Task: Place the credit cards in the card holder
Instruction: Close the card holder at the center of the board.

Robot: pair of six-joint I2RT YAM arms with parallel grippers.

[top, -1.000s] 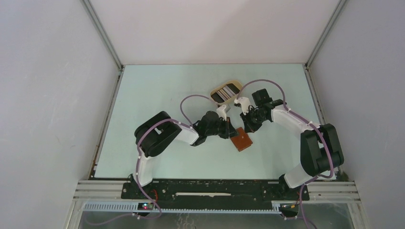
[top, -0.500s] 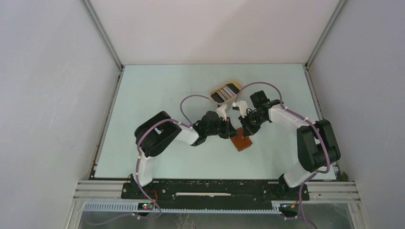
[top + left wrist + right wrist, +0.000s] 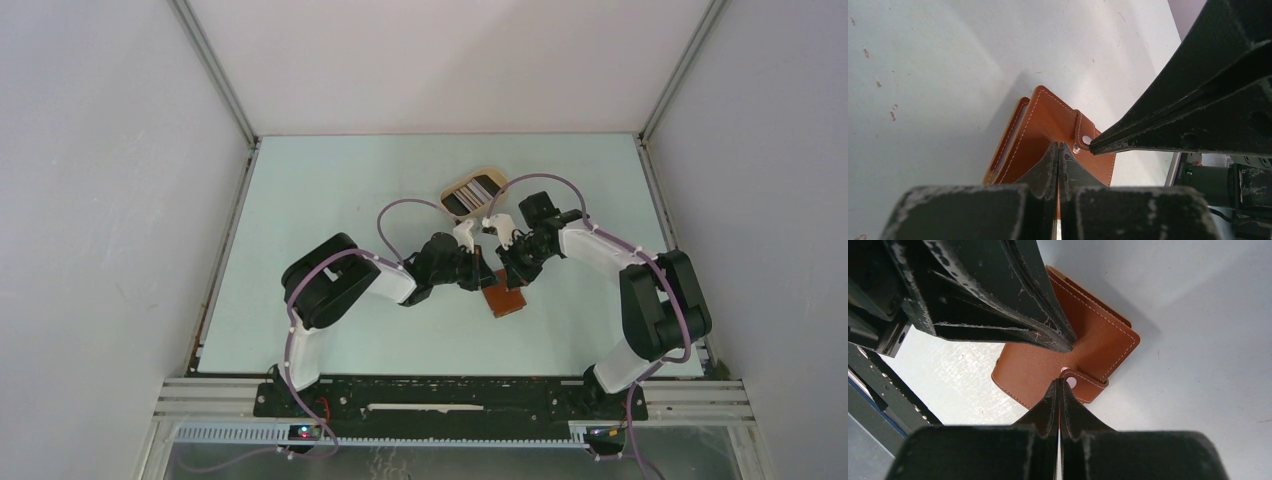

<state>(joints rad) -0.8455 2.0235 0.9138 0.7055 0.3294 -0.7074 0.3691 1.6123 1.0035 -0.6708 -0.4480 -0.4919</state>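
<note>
Opening is the step in hand: card holder lies folded on the bench, closing tab down, credit cards in the tray behind. Left end effector and right end effector are pinched fully together, holding nothing, tips at the tab; next, prising it up

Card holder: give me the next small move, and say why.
Probably slip the shut right gripper under the closing tab and lift it, while the shut left gripper pins the card holder down. It lies folded on the table, both tips meet at its tab, and the credit cards sit in the tray.
</note>
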